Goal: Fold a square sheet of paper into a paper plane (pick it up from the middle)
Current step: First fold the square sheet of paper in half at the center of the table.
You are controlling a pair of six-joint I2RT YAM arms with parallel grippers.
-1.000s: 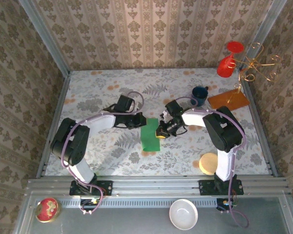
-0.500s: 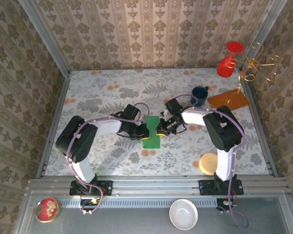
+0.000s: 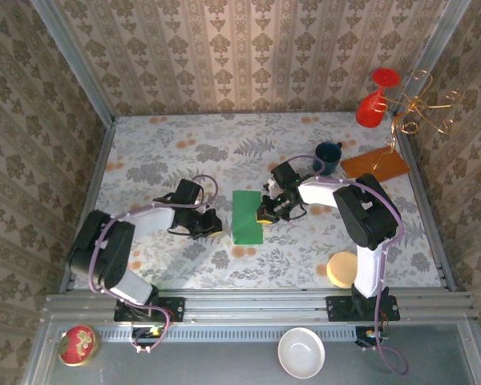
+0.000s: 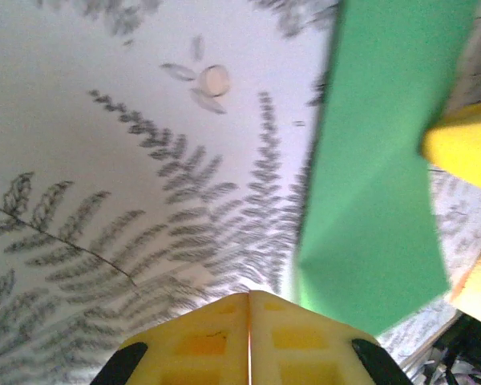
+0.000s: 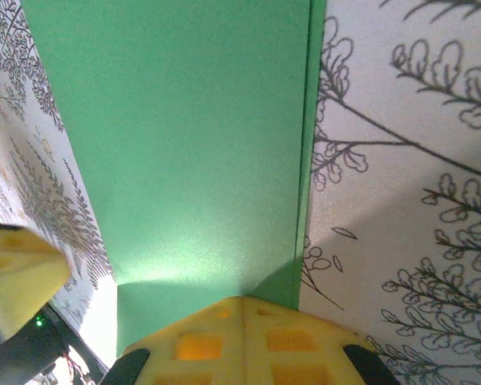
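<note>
From above, the green paper [image 3: 247,216] lies flat in the middle of the table [image 3: 160,152], folded into a long, narrow rectangle. The right gripper [image 3: 264,215] touches its right edge. The left gripper [image 3: 212,224] sits low just beside its left edge, apart from it. Behind the right arm stand a blue mug [image 3: 329,156] and an orange-brown board [image 3: 374,165], with a red glass [image 3: 373,100] and a gold wire stand [image 3: 425,104] at the back corner. A tan disc [image 3: 341,269] lies by the right arm's base. A white bowl [image 3: 301,353] and a red round thing [image 3: 78,345] sit on the near ledge.

In the left wrist view, the left gripper [image 4: 248,321] has its yellow waffle-patterned pads pressed together, with only a thin seam between them. They hold nothing. The matte, smooth green paper [image 4: 377,184] runs up the right side, and its near corner is lifted a little. A yellow finger [image 4: 465,152] covers part of its far edge and is cut off by the frame. The table [image 4: 104,120] is pale with a grey fern print.

In the right wrist view, the right gripper [image 5: 242,325] also has its pads closed tight, resting at the edge of the green paper [image 5: 184,136]. Whether a layer is pinched between them cannot be told. A doubled edge shows along the paper's right side. A blurred yellow block [image 5: 16,273] intrudes at the lower left. The table [image 5: 401,160] shows beside the paper.
</note>
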